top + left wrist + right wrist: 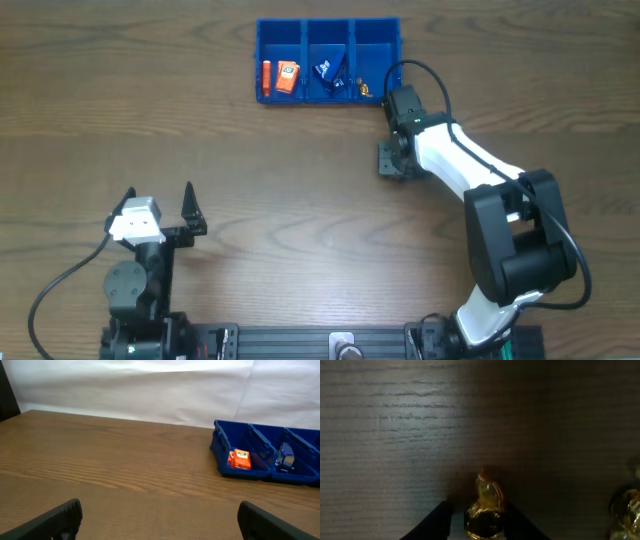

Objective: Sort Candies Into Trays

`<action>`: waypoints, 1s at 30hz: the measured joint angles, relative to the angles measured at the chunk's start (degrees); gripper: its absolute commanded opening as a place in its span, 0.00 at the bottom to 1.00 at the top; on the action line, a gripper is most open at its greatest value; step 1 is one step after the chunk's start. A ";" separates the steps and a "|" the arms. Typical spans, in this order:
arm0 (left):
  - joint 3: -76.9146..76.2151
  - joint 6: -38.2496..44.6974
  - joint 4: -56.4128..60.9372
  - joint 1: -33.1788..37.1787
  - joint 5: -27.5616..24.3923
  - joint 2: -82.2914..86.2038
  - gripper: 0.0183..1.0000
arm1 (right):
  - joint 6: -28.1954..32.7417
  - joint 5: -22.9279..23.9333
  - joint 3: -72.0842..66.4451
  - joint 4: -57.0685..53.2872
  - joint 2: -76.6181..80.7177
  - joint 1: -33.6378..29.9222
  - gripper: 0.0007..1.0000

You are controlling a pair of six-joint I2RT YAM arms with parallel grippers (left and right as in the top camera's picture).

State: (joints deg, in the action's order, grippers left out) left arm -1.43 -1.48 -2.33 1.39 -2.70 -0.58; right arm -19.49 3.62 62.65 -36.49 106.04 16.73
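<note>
We have the right fingers [436, 521] closing on the gold candy [487, 502], its long axis running out between them, the blue tray [330, 23] near; left fingers [55, 519] apart.

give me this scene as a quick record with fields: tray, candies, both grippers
tray: blue, three compartments, far side of the table
orange candies: left compartment
blue candies: middle compartment
right gripper: low, near the tray's right end, at a gold candy
second gold candy: close beside the first
left gripper: open, holds nothing, apart from the tray
</note>
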 measured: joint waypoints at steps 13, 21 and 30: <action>0.00 0.00 0.00 0.00 0.02 -0.02 1.00 | -0.44 0.09 4.28 -2.49 -9.86 1.44 0.18; 0.00 0.00 0.00 0.00 0.02 -0.07 1.00 | 3.43 6.14 48.06 -3.67 5.73 1.70 0.20; 0.00 0.02 0.00 0.00 0.00 0.00 1.00 | 4.02 6.29 48.83 -3.43 18.84 0.33 0.78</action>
State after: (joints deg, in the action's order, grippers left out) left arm -1.43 -1.45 -2.33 1.39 -2.70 -0.58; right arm -15.46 9.91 111.48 -39.92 124.88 17.06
